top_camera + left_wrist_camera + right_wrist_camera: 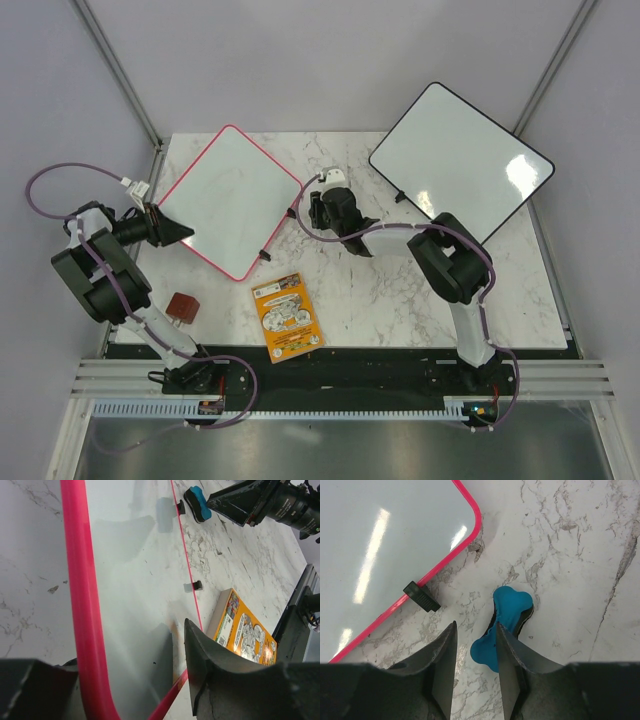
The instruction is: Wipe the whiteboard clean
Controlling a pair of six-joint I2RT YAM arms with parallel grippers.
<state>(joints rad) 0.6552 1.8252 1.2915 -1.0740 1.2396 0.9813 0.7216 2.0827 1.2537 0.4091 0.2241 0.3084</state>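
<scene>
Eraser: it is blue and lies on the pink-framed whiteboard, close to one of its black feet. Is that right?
Not quite. The blue eraser lies on the marble table beside the pink-framed whiteboard, close to one of its black feet. The right wrist view shows it.

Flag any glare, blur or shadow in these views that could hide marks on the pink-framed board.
Top external: sharp, a small glare spot on the whiteboard by the left gripper's fingertips; a glare patch on the black-framed board. Left wrist: shadows across the whiteboard, near frame soft. Right wrist: lamp streaks on it; blue eraser crisp.
</scene>
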